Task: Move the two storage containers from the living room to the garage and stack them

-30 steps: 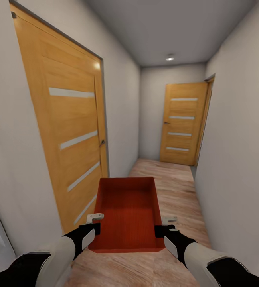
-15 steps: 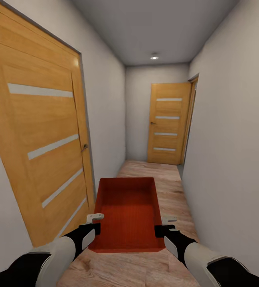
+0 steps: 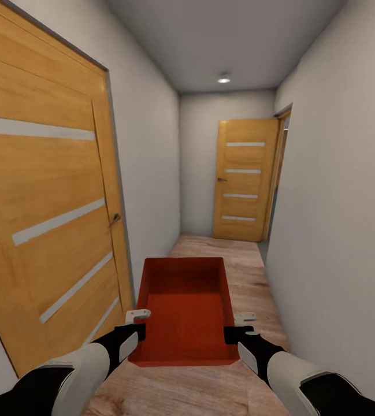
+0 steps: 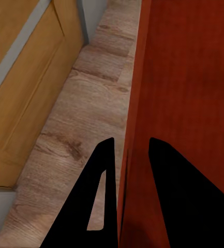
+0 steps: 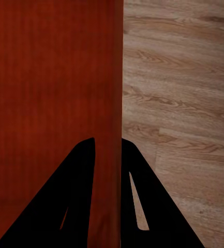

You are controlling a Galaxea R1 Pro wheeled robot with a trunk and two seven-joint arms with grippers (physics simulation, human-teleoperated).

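The robot is in a narrow corridor (image 3: 233, 260) with pale walls and a wood plank floor, a big wooden door (image 3: 43, 202) close on its left and a second wooden door (image 3: 245, 179) at the far end. No garage here, so the haul looks midway: one storage container (image 3: 184, 312) is carried, nothing stacked. The orange-red bin hangs open side up between both arms, its long axis pointing straight ahead down the hall. The left gripper (image 3: 135, 325) pinches the bin's left wall, one finger inside, one outside; the right gripper (image 3: 240, 326) clamps the right wall likewise, jaws narrow on the rim.
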